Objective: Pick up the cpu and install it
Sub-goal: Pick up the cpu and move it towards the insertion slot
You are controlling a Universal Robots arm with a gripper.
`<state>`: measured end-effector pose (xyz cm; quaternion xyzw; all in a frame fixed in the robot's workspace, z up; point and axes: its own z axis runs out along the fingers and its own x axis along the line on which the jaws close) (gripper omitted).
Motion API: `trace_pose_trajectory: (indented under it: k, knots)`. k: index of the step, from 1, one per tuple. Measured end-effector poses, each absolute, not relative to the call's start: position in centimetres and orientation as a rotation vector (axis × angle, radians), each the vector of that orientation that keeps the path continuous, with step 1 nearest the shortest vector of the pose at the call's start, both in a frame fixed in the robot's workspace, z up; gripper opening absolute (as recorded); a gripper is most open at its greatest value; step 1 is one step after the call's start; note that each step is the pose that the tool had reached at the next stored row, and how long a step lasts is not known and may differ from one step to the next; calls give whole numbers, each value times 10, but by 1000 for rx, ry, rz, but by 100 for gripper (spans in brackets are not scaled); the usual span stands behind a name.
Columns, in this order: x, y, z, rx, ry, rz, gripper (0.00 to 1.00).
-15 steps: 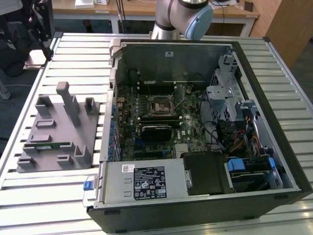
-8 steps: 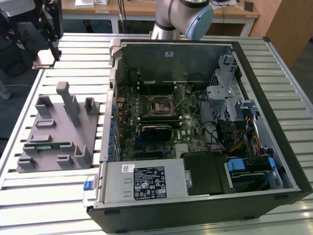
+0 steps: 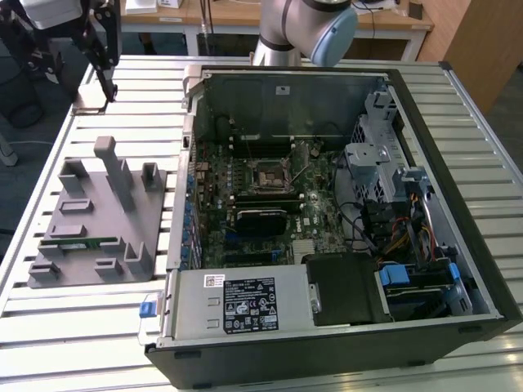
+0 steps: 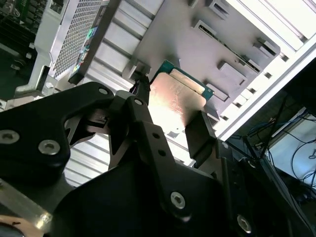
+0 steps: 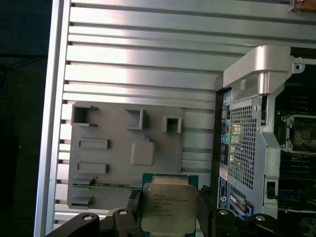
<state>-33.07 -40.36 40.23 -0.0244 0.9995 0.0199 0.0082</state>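
Observation:
The cpu (image 5: 168,207), a small square chip with a pale metal top on a green edge, sits between my gripper's (image 5: 169,210) two black fingers. The gripper is shut on it. In the second wrist view the cpu (image 4: 177,96) is pinched by its two sides in the gripper (image 4: 173,111). It hangs in the air above the grey plastic fixture (image 5: 113,148), near the side that faces the computer case. In the exterior view the gripper (image 3: 102,69) hangs at the far left, high above the fixture (image 3: 90,212). The open cpu socket (image 3: 268,174) lies on the motherboard inside the case.
The open computer case (image 3: 327,327) fills the exterior view's right, with a drive cage, cables and a power supply along its walls. A green memory stick (image 3: 78,242) lies in the fixture. The slatted metal table (image 3: 98,327) carries both.

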Motion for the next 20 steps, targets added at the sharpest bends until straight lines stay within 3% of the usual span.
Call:
trace_pose_trajectory:
  k: [20]
  knots:
    - [-283, -403, 400, -76, 3124, 62, 54]
